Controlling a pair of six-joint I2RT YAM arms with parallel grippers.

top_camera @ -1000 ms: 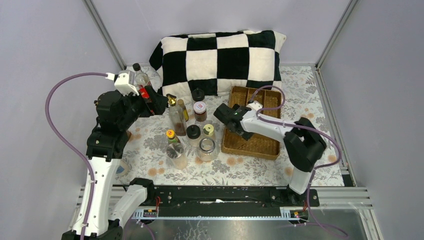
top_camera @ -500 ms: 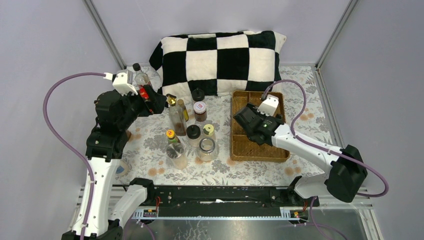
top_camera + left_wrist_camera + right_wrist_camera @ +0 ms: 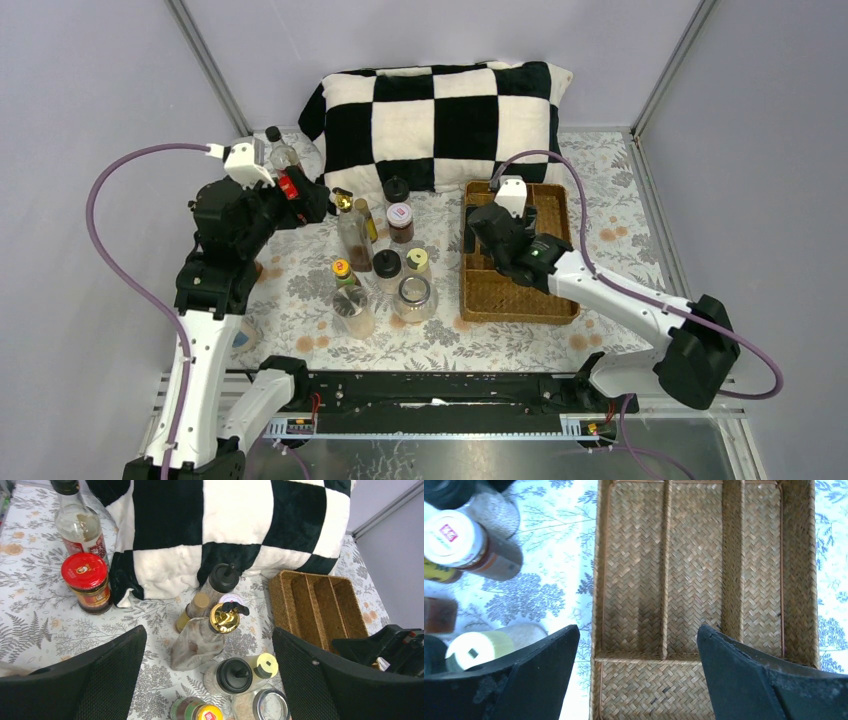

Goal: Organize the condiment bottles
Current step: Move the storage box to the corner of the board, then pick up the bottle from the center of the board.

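**benchrat:** where are you at with the bottle sorting? Which arm goes first?

**me:** Nothing's in the wicker tray (image 3: 596,580) yet and every compartment I can see is bare, so I'd call this the very start. The condiment bottles (image 3: 385,265) are bunched upright on the floral cloth (image 3: 300,290), all off to the left of the right gripper (image 3: 638,630). That one hangs over the tray with its jaws spread wide and nothing between them. On its wrist cam, a white-lidded jar (image 3: 454,537) and a yellow-capped one (image 3: 474,647) sit outside the left-hand finger, close to the tray rim.

**benchrat:** and the left?

**me:** The left gripper (image 3: 209,632) is wide open too, holding nothing. The gold-topped bottle (image 3: 197,645) is dead ahead and lower, pretty much centred between the jaws, and I read its long axis as straight up. A red-capped jar (image 3: 87,580) and a tall clear black-capped bottle (image 3: 77,522) stand further out, past the left-hand finger. My guess is the right arm is nearer the tray-side jars, and the left is nearer the gold-top and that far pair. Either way the jaws have to close across the upright axis, from the side.

**benchrat:** room to work?

**me:** Tight. The bottles stand just beside one another, the checkered pillow (image 3: 440,110) crowds the back of the bunch, and grey walls (image 3: 100,100) close in on both sides. The cloth looks flat, but tipping a neighbour is what I'd worry about.
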